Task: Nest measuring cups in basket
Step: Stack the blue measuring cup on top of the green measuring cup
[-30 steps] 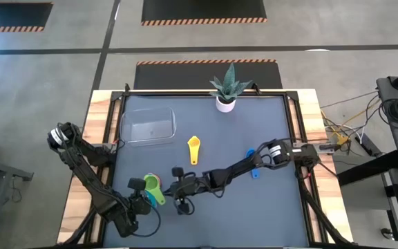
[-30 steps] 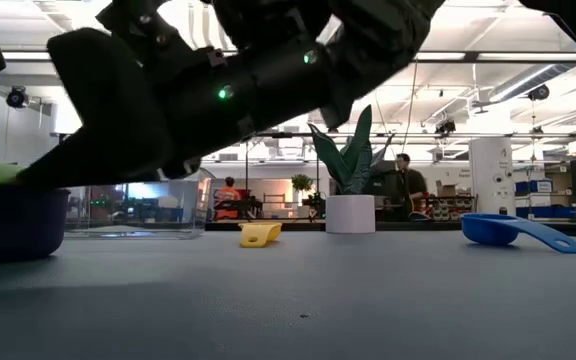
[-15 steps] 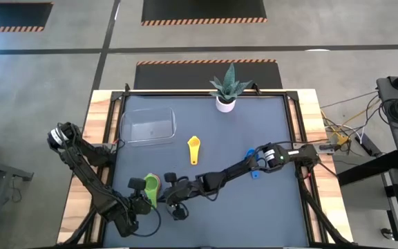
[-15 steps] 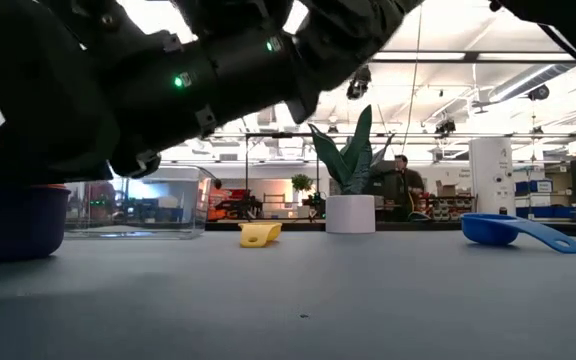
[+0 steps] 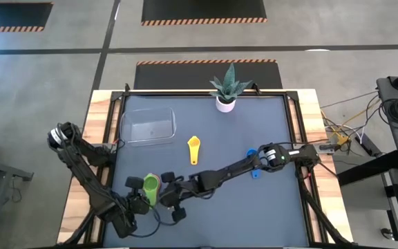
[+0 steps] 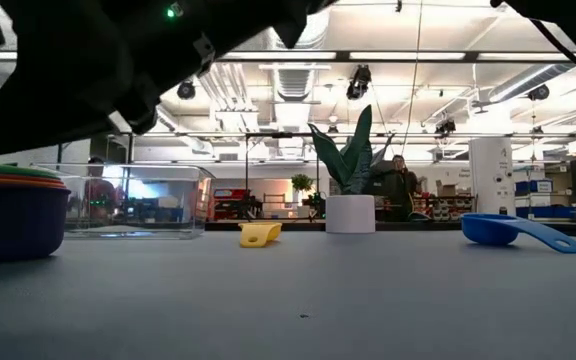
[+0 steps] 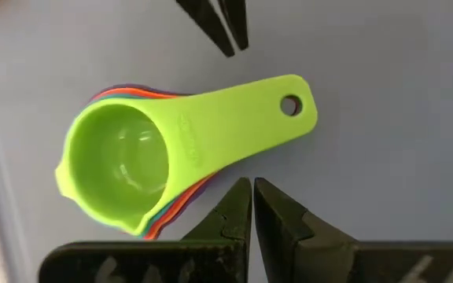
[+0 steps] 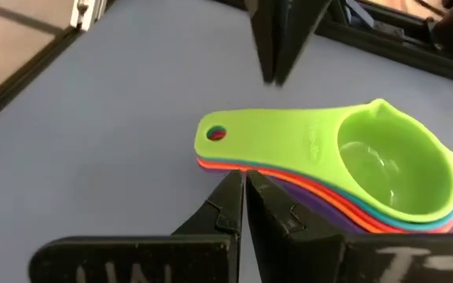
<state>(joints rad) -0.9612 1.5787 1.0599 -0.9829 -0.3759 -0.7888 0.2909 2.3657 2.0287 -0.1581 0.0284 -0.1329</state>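
Since both claws are pressed together and holding nothing, the stack of measuring cups (image 7: 116, 161) just sits loose on the tabletop (image 5: 254, 124) near the front-left edge, green one on top. The left claw (image 7: 250, 185) hangs just beside the stack's handle (image 7: 242, 118) and the right claw (image 8: 241, 179) points in from the opposite side, its arm stretched low across the tabletop.

My worry: a shut claw nudging that handle would spin or splay the stack, and a pinch on the thin top handle might lift only the green cup.

Farther back, the yellow cup (image 5: 193, 147) and blue cup (image 6: 503, 228) lie un-nested. I think the basket (image 5: 147, 128) beyond is empty, though its clear plastic makes that hard to judge.
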